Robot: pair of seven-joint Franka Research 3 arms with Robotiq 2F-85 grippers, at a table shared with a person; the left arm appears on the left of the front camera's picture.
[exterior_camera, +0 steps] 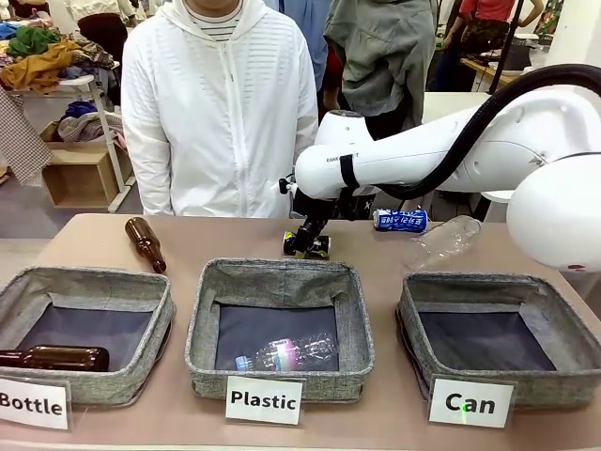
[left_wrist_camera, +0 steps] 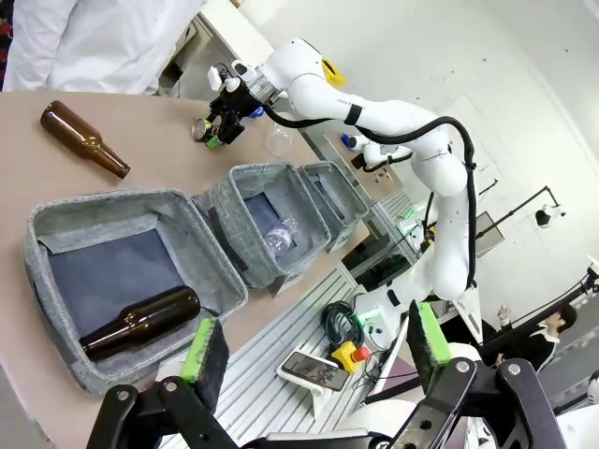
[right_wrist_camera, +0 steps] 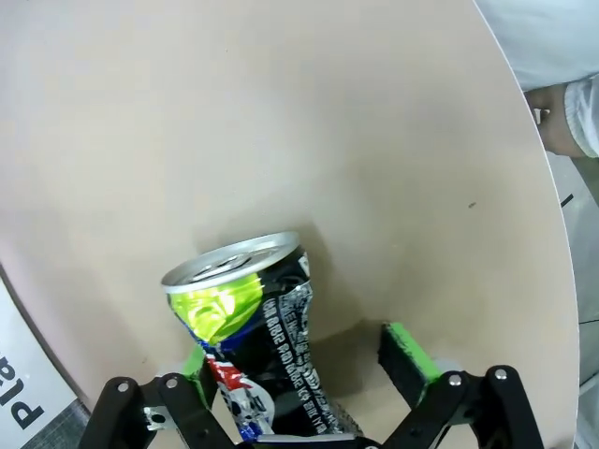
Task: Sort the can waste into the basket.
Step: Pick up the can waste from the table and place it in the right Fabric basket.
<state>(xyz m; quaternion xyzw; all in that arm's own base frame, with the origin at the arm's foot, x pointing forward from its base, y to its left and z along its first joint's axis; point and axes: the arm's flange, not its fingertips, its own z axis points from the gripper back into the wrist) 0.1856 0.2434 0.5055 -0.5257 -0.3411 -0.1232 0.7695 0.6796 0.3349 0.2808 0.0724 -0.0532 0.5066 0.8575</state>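
Right wrist view: crushed can (right_wrist_camera: 257, 327) lies on the tan table (right_wrist_camera: 281, 112), silver top pointing away. It sits between the green pads of the right gripper (right_wrist_camera: 299, 360). One pad is against its side, the other stands clear; jaws spread, no clamp on it.

Front view: same can just behind the Plastic basket (exterior_camera: 279, 272). Blue-and-white can (exterior_camera: 400, 220) lies on its side to the right, beside a clear bottle (exterior_camera: 441, 240). Can basket (exterior_camera: 498, 280) at the right end holds no cans.

Left wrist view: left gripper (left_wrist_camera: 314, 341) released, empty, clear of the Bottle basket (left_wrist_camera: 56, 224).
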